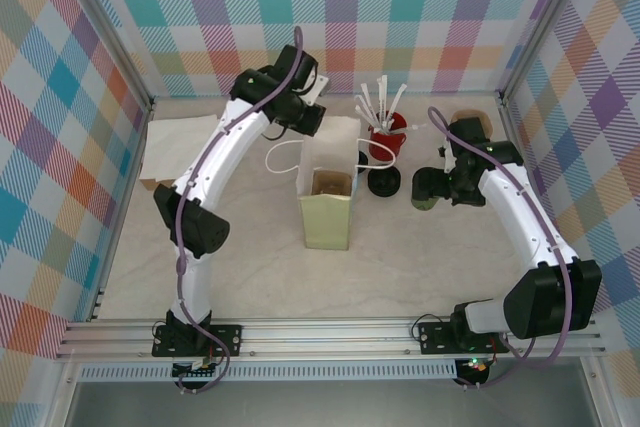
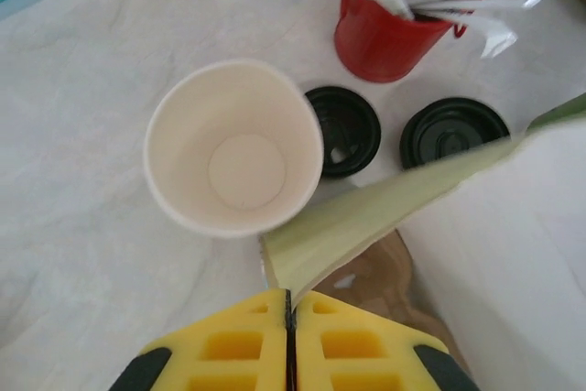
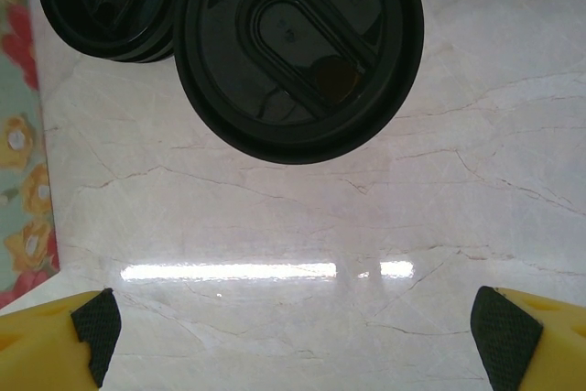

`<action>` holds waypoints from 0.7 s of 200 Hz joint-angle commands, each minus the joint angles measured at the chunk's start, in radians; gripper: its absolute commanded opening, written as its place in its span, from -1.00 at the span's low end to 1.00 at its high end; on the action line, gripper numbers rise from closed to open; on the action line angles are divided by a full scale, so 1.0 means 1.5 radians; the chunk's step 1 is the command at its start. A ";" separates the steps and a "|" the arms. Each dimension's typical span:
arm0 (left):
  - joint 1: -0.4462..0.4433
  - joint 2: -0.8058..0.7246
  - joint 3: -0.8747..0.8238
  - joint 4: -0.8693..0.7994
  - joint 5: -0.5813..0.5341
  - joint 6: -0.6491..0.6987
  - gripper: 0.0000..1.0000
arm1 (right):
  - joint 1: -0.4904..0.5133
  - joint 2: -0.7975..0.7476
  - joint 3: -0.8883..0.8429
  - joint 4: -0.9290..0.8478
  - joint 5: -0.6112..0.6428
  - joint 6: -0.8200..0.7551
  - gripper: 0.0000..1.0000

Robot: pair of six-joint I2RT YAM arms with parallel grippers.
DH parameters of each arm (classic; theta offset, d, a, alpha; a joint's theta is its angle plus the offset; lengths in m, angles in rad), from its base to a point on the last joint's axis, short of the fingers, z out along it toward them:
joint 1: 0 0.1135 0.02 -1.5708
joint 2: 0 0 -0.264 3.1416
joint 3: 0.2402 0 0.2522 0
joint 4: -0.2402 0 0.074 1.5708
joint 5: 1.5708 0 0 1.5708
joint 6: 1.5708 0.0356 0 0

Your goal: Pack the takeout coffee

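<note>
- Top view: the left arm reaches to the back of the pale marbled bench (image 1: 450, 267). The left gripper (image 1: 305, 119) hangs just behind the tall pale green paper bag (image 1: 327, 217), which stands open mid-bench with something brown inside. The right gripper (image 1: 430, 189) hangs low beside a round black plastic lid (image 1: 383, 184). That lid lies just in front of the red cup of white sticks (image 1: 385, 137).
- Left wrist view: the yellow fingers (image 2: 229, 345) are pressed together, and the bag's rim corner (image 2: 302, 254) runs down into their seam, so they appear to pinch that rim. The small paper cup with a cream interior (image 2: 233, 148) stands upright on the bench, empty and uncovered, just beside the bag's edge. Two black lids (image 2: 343, 130) (image 2: 453, 132) lie flat between the bag and the red cup, the nearer one tucked against the paper cup.
- Right wrist view: the black-padded yellow fingers (image 3: 96, 322) stand wide apart, with only bare bench between them. One black lid (image 3: 298, 48) lies just ahead and another (image 3: 110, 2) lies beyond it.
- Step in hand, as I judge it: the bag is being steadied while the right arm lines up on a lid. The cup is neither capped nor bagged.
- The next move calls for the right fingers to straddle a lid's rim and close on it. The lid then has to be seated squarely on the cup before the cup goes into the bag.
</note>
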 commanded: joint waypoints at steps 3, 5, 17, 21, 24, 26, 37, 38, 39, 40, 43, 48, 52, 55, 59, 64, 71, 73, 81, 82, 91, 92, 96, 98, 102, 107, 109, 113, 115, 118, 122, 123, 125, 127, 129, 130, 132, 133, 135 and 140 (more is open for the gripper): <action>0.003 -0.108 -0.059 -0.003 -0.055 -0.134 -0.87 | -0.005 0.017 -0.007 0.003 -0.019 0.012 0.99; 0.003 -0.114 -0.067 -0.001 -0.059 -0.142 -0.87 | -0.005 0.018 -0.007 0.003 -0.020 0.013 0.99; 0.003 -0.144 -0.105 0.014 -0.093 -0.188 -0.87 | -0.005 0.030 -0.013 0.006 -0.026 0.015 0.99; 0.004 -0.153 -0.118 0.021 -0.103 -0.202 -0.87 | -0.005 0.033 -0.015 0.007 -0.027 0.016 0.99; 0.003 -0.159 -0.128 0.026 -0.108 -0.211 -0.87 | -0.005 0.036 -0.017 0.008 -0.027 0.016 0.99; 0.004 -0.163 -0.135 0.028 -0.111 -0.217 -0.87 | -0.005 0.038 -0.017 0.009 -0.028 0.016 1.00; 0.004 -0.179 -0.164 0.039 -0.120 -0.244 -0.87 | -0.005 0.050 -0.022 0.012 -0.030 0.017 0.99; 0.004 -0.181 -0.165 0.040 -0.121 -0.245 -0.86 | -0.005 0.051 -0.022 0.012 -0.031 0.017 0.99; 0.004 -0.182 -0.168 0.040 -0.122 -0.247 -0.86 | -0.005 0.052 -0.023 0.013 -0.031 0.017 1.00; 0.004 -0.182 -0.170 0.041 -0.123 -0.250 -0.86 | -0.005 0.053 -0.023 0.013 -0.031 0.016 1.00; 0.004 -0.185 -0.174 0.043 -0.126 -0.256 -0.86 | -0.005 0.055 -0.023 0.014 -0.031 0.016 0.99; 0.004 -0.187 -0.183 0.044 -0.129 -0.266 -0.86 | -0.006 0.062 -0.024 0.017 -0.031 0.016 0.99; 0.005 -0.189 -0.188 0.046 -0.130 -0.272 -0.86 | -0.005 0.067 -0.025 0.018 -0.032 0.016 0.99; 0.005 -0.189 -0.191 0.046 -0.130 -0.276 -0.86 | -0.005 0.070 -0.025 0.020 -0.032 0.016 0.99; 0.006 -0.190 -0.195 0.047 -0.131 -0.283 -0.86 | -0.005 0.076 -0.024 0.023 -0.034 0.015 0.99; 0.007 -0.189 -0.201 0.048 -0.133 -0.290 -0.86 | -0.005 0.083 -0.023 0.025 -0.036 0.016 0.99; 0.009 -0.189 -0.207 0.048 -0.134 -0.302 -0.86 | -0.005 0.092 -0.022 0.031 -0.039 0.015 0.99; 0.010 -0.189 -0.209 0.049 -0.135 -0.305 -0.86 | -0.005 0.095 -0.022 0.033 -0.039 0.015 0.99; 0.011 -0.190 -0.217 0.051 -0.139 -0.317 -0.86 | -0.006 0.107 -0.018 0.039 -0.037 0.014 0.99; 0.012 -0.191 -0.218 0.052 -0.140 -0.318 -0.86 | -0.006 0.109 -0.018 0.039 -0.037 0.014 0.99; 0.015 -0.191 -0.226 0.054 -0.145 -0.332 -0.86 | -0.006 0.123 -0.013 0.045 -0.032 0.014 0.99; 0.014 -0.191 -0.227 0.055 -0.145 -0.334 -0.86 | -0.006 0.125 -0.012 0.046 -0.032 0.013 0.99; 0.015 -0.193 -0.231 0.057 -0.148 -0.339 -0.85 | -0.006 0.131 -0.010 0.050 -0.032 0.012 0.99; 0.016 -0.194 -0.233 0.059 -0.149 -0.342 -0.85 | -0.005 0.134 -0.009 0.051 -0.031 0.012 0.99; 0.017 -0.196 -0.237 0.062 -0.152 -0.347 -0.85 | -0.005 0.141 -0.006 0.054 -0.031 0.011 0.99; 0.018 -0.198 -0.243 0.065 -0.156 -0.354 -0.85 | -0.006 0.149 -0.002 0.060 -0.030 0.010 0.99; 0.019 -0.198 -0.245 0.067 -0.157 -0.356 -0.85 | -0.006 0.151 0.000 0.061 -0.030 0.010 0.99; 0.020 -0.200 -0.250 0.070 -0.159 -0.361 -0.84 | -0.007 0.158 0.004 0.064 -0.029 0.010 1.00; 0.020 -0.201 -0.251 0.071 -0.160 -0.364 -0.84 | -0.007 0.162 0.007 0.065 -0.028 0.009 1.00; 0.022 -0.203 -0.255 0.072 -0.163 -0.369 -0.84 | -0.008 0.168 0.010 0.067 -0.027 0.008 0.99; 0.023 -0.204 -0.258 0.073 -0.166 -0.374 -0.84 | -0.009 0.175 0.015 0.068 -0.027 0.008 0.99; 0.023 -0.204 -0.260 0.073 -0.168 -0.375 -0.84 | -0.009 0.177 0.015 0.068 -0.027 0.008 0.99; 0.024 -0.206 -0.260 0.073 -0.169 -0.377 -0.85 | -0.009 0.180 0.020 0.069 -0.027 0.007 0.99; 0.024 -0.206 -0.261 0.074 -0.171 -0.380 -0.84 | -0.010 0.184 0.021 0.070 -0.027 0.007 1.00; 0.025 -0.207 -0.262 0.075 -0.172 -0.382 -0.84 | -0.010 0.187 0.025 0.071 -0.026 0.006 0.99; 0.025 -0.207 -0.263 0.075 -0.173 -0.383 -0.84 | -0.011 0.189 0.026 0.071 -0.026 0.005 0.99; 0.025 -0.207 -0.264 0.076 -0.174 -0.385 -0.84 | -0.011 0.193 0.030 0.071 -0.025 0.004 1.00; 0.025 -0.208 -0.265 0.076 -0.175 -0.385 -0.84 | -0.012 0.194 0.032 0.072 -0.025 0.004 1.00; 0.026 -0.208 -0.266 0.076 -0.177 -0.387 -0.84 | -0.012 0.198 0.034 0.072 -0.024 0.003 0.99; 0.027 -0.209 -0.269 0.077 -0.178 -0.390 -0.84 | -0.013 0.207 0.042 0.073 -0.023 0.001 0.99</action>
